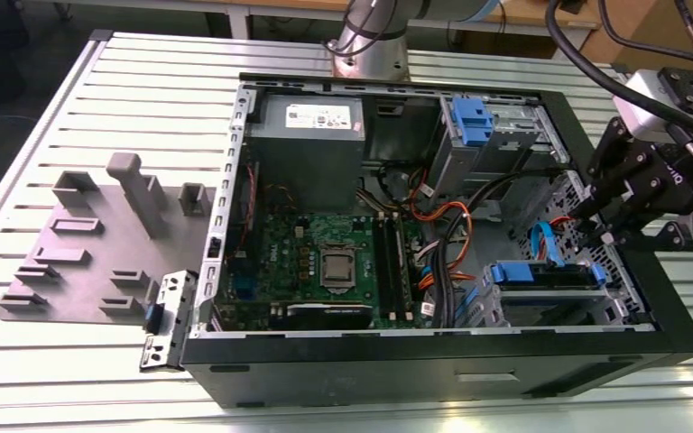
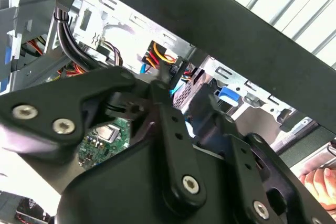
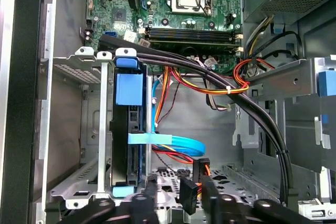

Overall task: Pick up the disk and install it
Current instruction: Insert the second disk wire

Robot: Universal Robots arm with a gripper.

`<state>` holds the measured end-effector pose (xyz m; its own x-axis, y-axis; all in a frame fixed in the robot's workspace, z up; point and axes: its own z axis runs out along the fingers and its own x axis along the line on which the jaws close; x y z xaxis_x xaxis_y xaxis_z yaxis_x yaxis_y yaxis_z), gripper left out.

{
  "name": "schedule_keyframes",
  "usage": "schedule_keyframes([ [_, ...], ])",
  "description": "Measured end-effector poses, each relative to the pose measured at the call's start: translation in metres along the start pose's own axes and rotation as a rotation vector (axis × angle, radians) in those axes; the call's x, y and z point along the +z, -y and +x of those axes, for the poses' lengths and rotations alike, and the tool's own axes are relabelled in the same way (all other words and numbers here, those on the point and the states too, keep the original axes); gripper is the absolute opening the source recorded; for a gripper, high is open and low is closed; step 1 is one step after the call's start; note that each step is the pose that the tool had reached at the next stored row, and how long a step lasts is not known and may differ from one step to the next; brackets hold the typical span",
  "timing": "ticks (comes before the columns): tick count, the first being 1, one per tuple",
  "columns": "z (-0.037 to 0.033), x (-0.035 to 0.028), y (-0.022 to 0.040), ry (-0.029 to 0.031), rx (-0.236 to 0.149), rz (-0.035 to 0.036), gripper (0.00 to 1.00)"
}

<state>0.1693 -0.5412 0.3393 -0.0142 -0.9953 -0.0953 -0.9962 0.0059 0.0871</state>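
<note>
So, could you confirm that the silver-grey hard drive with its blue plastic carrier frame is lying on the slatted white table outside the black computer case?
Not quite: the silver-grey hard drive with its blue plastic carrier frame sits in the metal drive bay inside the black computer case, not on the slatted white table. The first wrist view shows it, with the gripper nearby.

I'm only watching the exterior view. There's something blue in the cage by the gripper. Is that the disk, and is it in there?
Observer: Yes. In the first wrist view the disk stands on edge inside the metal cage.
Operator: Is anything near the gripper?
Observer: A black plug with orange wires sits close to the gripper.
Operator: Anybody around?
Observer: In the second wrist view, a person's hand shows beyond the case.
</note>
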Motion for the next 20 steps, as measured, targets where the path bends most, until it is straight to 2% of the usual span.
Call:
schedule_keyframes([
  [3,0.0000,0.0000,0.0000,0.0000,0.000,0.0000,0.29],
  [4,0.0000,0.0000,0.0000,0.0000,0.000,0.0000,0.29],
  [5,0.0000,0.0000,0.0000,0.0000,0.000,0.0000,0.23],
  [6,0.0000,0.0000,0.0000,0.0000,0.000,0.0000,0.23],
  [7,0.0000,0.0000,0.0000,0.0000,0.000,0.0000,0.18],
  [14,0.0000,0.0000,0.0000,0.0000,0.000,0.0001,0.17],
  [20,0.0004,0.0009,-0.0101,0.0000,-0.001,0.0092,0.17],
])
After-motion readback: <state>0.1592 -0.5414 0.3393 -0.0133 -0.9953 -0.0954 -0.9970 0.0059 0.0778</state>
